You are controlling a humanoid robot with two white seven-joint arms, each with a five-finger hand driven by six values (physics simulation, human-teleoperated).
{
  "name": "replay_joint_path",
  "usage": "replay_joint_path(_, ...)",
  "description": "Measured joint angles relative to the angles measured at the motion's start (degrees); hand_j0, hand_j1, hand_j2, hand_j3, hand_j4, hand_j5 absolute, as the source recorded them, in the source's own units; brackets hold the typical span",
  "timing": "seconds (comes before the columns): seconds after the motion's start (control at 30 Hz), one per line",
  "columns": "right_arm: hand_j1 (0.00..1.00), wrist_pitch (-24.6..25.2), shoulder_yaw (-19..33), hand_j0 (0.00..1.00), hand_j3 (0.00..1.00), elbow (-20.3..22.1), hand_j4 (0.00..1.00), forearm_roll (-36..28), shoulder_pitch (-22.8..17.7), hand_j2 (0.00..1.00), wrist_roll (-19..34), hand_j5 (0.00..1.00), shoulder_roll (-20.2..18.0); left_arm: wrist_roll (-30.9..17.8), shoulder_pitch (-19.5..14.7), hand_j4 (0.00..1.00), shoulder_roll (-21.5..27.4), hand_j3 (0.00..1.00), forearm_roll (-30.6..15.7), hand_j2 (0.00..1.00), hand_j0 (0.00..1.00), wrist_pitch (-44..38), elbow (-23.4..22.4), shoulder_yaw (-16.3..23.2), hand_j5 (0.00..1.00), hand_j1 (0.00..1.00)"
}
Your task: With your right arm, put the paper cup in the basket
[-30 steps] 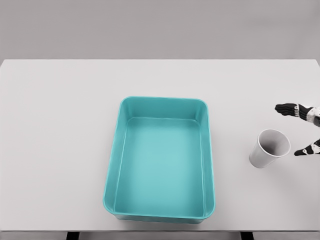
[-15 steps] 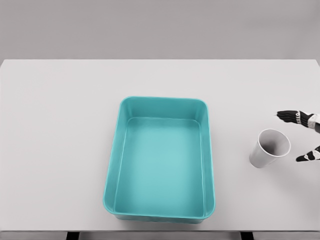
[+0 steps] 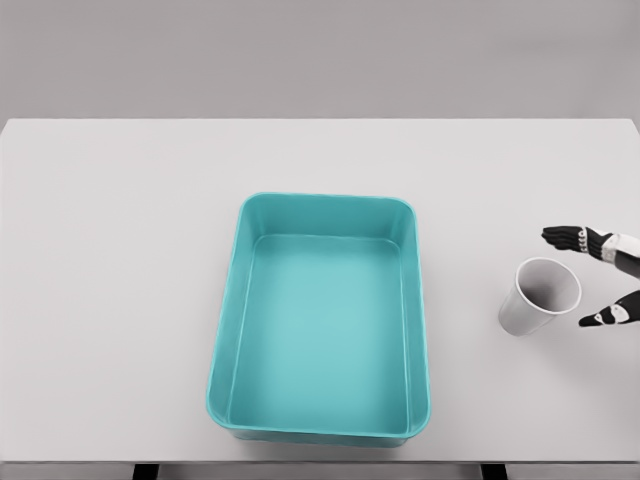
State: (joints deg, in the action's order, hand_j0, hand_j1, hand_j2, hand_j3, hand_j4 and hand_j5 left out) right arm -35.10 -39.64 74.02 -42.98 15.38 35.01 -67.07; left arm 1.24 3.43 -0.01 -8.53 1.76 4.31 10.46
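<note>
On the surface: a broad, pale grey flat surface (image 3: pixel 120 250) carries everything in the head view
Basket: a teal rectangular plastic basket (image 3: pixel 415 300) with rounded corners and sloping walls sits around the middle of the surface, open side up, nothing inside it
Cup: a white paper cup (image 3: pixel 538 297) stands to the right of the basket, apart from it, with its open mouth tipped up and to the right so the grey inside shows
Right hand: the dark-fingered right hand (image 3: pixel 600 275) enters at the right edge of the picture, fingers spread and holding nothing; one finger (image 3: pixel 565 237) reaches out just above the cup's rim, another fingertip (image 3: pixel 598 318) lies just beside the rim at its lower right, and the cup's mouth sits between the two; whether either touches the cup cannot be told
Left arm: out of view
</note>
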Motion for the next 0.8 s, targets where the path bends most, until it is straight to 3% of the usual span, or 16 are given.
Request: replay_joint_path(0.8,1.00,0.0,-1.3,1.00,1.00,-0.8,1.00,0.7,0.7,1.00,0.0,1.00,1.8,0.0,0.0,1.00,0.0,1.00,0.0,1.00,1.00,0.0,0.0,0.0,1.00,1.00)
